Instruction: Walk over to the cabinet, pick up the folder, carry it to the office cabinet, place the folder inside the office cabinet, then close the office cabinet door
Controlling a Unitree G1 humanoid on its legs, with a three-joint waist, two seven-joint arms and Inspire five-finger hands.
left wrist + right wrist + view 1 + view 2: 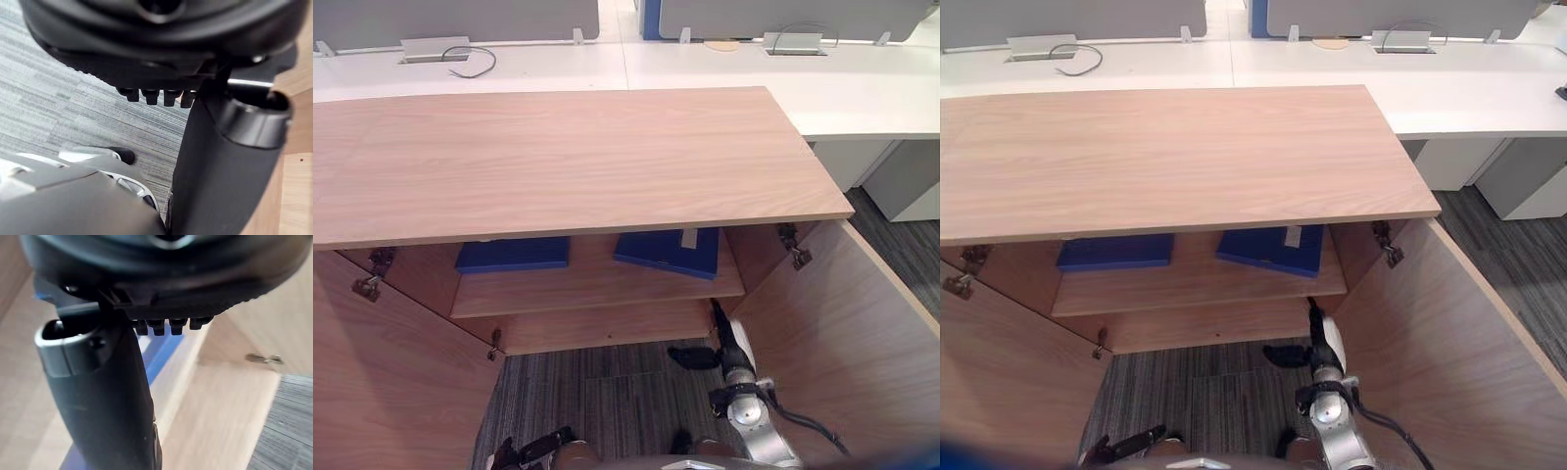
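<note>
1. The right hand's fingers [720,318] are straight and let go, holding nothing. They point to 12 o'clock, and the thumb sticks out to 9 o'clock.
2. The fingertips are close to the front edge of the wooden shelf [597,284]. We cannot tell if they touch it.
3. The right hand [735,358] is dark and smooth, on a shiny silver arm.
4. The folder [666,252] is not in any hand. It lies flat on the shelf, at 11 o'clock from the right hand. It is dark blue, thin and square-cornered, with a small pale label on its top face. It sits a bit crooked.
5. Another blue folder [514,254] lies flat on the same shelf, at 9 o'clock from the first one and apart from it.
6. The left hand [533,450] hangs low at 7 o'clock, over the floor. Its fingers [156,96] are loose and hold nothing.
7. The cabinet [558,157] is light wood with fine lines in it. Its top is a wide, flat board.
8. Both doors stand wide open: the right door [842,333] and the left door [391,372]. Small metal hinges [794,247] sit in the corners.
9. The carpet [607,401] is grey with thin stripes.
10. Smooth white desks [754,78] stand behind the cabinet, at 12 o'clock.
</note>
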